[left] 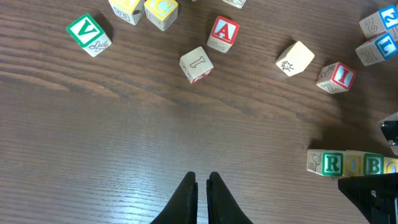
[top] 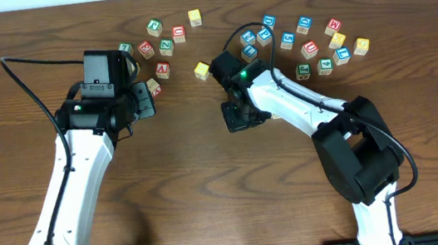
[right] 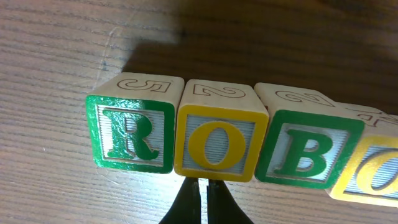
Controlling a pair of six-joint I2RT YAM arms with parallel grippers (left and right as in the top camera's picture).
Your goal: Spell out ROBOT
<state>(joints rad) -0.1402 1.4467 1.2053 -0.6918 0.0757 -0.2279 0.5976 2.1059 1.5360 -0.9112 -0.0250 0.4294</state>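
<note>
1. The word stands at five letters: R block (right: 134,140), first O block (right: 217,144), B block (right: 308,149), second O block (right: 373,174) and T block sit side by side on the tabletop (right: 56,74). The T is mostly hidden by the right arm. The second O looks slightly out of line with the first three.
2. Your right end effector (right: 203,199) has its fingers pressed together and holds nothing. The first O is directly in front of the tips and very near. In the wrist view the R is ahead to the left, and the B and second O are ahead to the right.
3. Your left end effector (left: 202,196) also has its fingers together and empty. From it, the row (left: 354,164) lies off to the right, level with the tips. The loose V block (left: 89,33) and A block (left: 222,33) lie well ahead.
4. The T is already in the row, so there is no further letter to grasp.
5. Risk: any forward creep of the right tips would likely push the first O back and break the line.
6. Risk: knocking the T against the skewed second O could nudge it further and bend the word's end.
7. Risk: the right arm sits over the row, so bringing the left arm in beside it invites a collision. Back the right arm away first.
</note>
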